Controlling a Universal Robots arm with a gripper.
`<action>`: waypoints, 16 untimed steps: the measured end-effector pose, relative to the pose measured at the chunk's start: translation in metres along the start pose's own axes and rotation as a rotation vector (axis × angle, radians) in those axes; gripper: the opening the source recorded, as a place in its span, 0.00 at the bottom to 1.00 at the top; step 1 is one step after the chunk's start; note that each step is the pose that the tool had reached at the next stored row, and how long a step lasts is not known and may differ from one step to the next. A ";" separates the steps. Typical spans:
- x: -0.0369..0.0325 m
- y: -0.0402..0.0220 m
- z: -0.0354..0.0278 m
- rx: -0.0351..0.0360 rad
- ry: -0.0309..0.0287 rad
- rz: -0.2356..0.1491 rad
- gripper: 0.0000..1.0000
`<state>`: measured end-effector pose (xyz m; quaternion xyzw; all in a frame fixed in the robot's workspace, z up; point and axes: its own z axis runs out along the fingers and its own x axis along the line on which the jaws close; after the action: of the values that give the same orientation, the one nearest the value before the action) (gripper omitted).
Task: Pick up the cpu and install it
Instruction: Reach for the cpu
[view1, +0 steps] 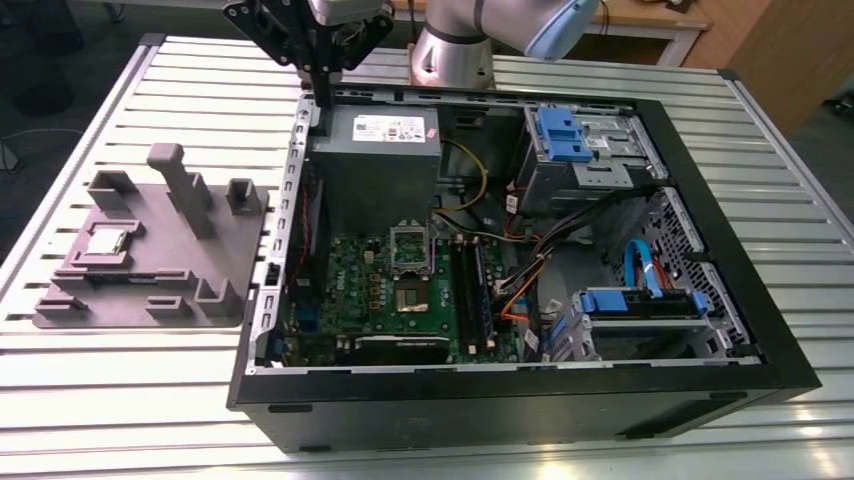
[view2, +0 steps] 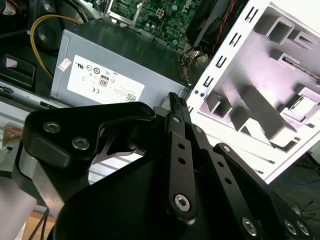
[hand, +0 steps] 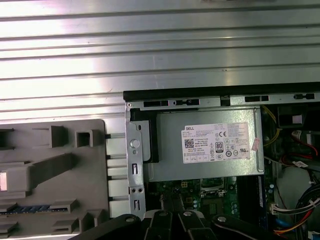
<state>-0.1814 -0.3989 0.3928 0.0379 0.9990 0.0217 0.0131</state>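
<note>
The cpu (view1: 107, 243), a small silver square, lies in a recess of the grey plate (view1: 147, 300) at the exterior view's left, beside the open computer case (view1: 534, 390). Inside the case, the metal-framed socket (view1: 410, 268) sits on the green motherboard (view1: 350, 285). My gripper (view1: 323, 98) hangs over the case's back edge, above the grey power supply (view1: 376, 160), far from the cpu. Its black fingers (view2: 175, 102) are pressed together with nothing between them. In the first wrist view the fingertips (hand: 170, 214) show above the motherboard's edge.
Black memory sticks (view1: 461, 285) stand beside the socket. Blue drive brackets (view1: 561, 135) and orange and blue cables (view1: 641, 270) fill the case's right side. The plate carries a tall post (view1: 180, 185) and several raised blocks. Everything rests on a ribbed metal table (view1: 134, 400).
</note>
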 end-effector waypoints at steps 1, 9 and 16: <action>0.0000 0.0000 0.0000 0.0000 0.0000 0.000 0.10; 0.0025 -0.0002 0.0000 0.0000 0.0000 0.000 0.10; 0.0049 -0.0004 0.0000 0.0000 0.0000 0.000 0.10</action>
<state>-0.1862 -0.3989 0.3926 0.0379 0.9990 0.0217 0.0131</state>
